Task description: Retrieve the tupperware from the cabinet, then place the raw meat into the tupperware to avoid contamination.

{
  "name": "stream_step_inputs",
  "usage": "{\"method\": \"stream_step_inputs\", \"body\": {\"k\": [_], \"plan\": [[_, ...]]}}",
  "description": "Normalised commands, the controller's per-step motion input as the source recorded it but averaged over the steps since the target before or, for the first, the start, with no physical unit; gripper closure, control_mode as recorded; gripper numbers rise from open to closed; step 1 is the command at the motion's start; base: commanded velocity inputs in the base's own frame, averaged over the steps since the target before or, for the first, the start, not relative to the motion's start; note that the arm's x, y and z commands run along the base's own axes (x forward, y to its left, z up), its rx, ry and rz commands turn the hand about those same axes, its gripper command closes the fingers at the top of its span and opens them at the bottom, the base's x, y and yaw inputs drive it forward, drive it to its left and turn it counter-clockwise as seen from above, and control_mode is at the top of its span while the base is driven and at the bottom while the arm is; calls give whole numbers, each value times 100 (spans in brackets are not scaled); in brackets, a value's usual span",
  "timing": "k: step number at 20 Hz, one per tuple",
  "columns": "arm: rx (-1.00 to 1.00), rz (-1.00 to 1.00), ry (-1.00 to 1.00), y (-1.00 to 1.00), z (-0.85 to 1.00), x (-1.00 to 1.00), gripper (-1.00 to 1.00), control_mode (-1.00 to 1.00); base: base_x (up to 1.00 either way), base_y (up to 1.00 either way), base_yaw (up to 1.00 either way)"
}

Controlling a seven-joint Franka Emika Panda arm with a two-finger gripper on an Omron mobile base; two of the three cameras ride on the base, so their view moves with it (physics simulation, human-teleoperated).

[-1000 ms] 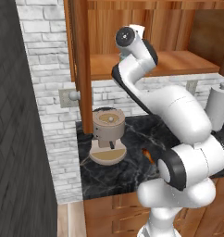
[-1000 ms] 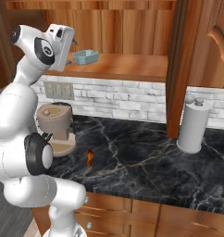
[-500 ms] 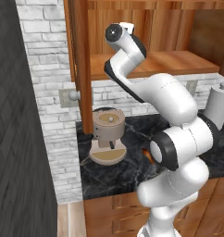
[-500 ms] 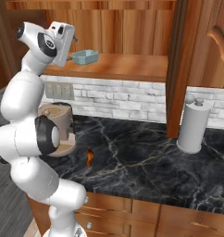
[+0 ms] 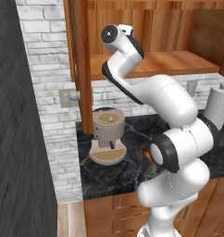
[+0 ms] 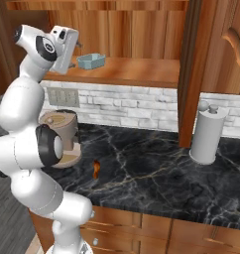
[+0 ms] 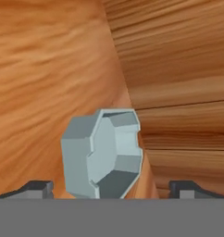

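Note:
The pale blue tupperware sits on the plank shelf of the open wooden cabinet. In the hand view the tupperware lies straight ahead, between and just beyond the two dark fingertips. My gripper hovers at shelf height just left of the tub, open and apart from it, nothing held. My gripper spans wider than the tub. The raw meat lies on the black counter; in the left base view the raw meat peeks out beside my arm.
A beige coffee machine stands on the marble counter below the shelf. A grey paper towel holder is at the right. The open cabinet door hangs edge-on right of the shelf; another door edge stands left.
The arm's wrist and elbow have swung left and more upright. The hand has stayed at shelf height near the tub, jaws still open.

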Motion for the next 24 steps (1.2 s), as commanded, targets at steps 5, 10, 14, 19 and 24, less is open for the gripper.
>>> {"method": "stream_step_inputs", "body": {"k": [5, 10, 14, 19, 24], "plan": [[0, 0, 1, -25, -27, 2, -100, -100, 0, 0, 0], [0, 0, 0, -28, -16, 7, -100, -100, 0, 0, 0], [0, 0, 0, -24, -5, -4, -100, -100, 0, 0, 0], [1, 0, 3, -17, -8, -4, -100, -100, 0, 0, 0], [6, 0, 13, -33, -14, -1, -100, -100, 0, 0, 0]]}}
